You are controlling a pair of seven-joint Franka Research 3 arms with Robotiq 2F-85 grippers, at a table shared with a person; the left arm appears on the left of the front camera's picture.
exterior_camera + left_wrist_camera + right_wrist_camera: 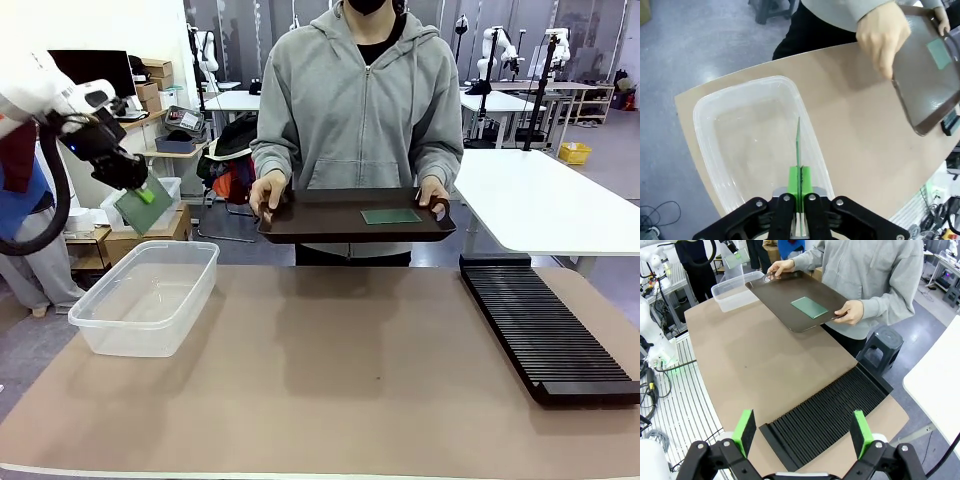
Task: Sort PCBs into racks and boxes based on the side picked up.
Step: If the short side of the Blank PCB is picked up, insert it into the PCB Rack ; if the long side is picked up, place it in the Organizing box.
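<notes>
Left arm: raised at the table's left side, wrist bent so the left claw (138,185) (800,181) points down over the clear tub (196,288) (701,131).
Left claw: clamped tight on the top edge of a green board (144,207) (798,142).
Held board: hangs in the air above the tub without touching it. It looks tilted from the front and edge-on from the wrist, near one long wall of the tub.
Right claw (802,426): spread wide with nothing between the pads, poised high over the near end of the black rack (545,330) (832,407).
Second board (391,216) (809,307): lies flat on the dark tray (320,222) (775,297).
Person's hands (268,190): one at each end of the tray, holding it level above the table's (330,390) far edge.
Rack: flat on the table's right side, well apart from the tub.
</notes>
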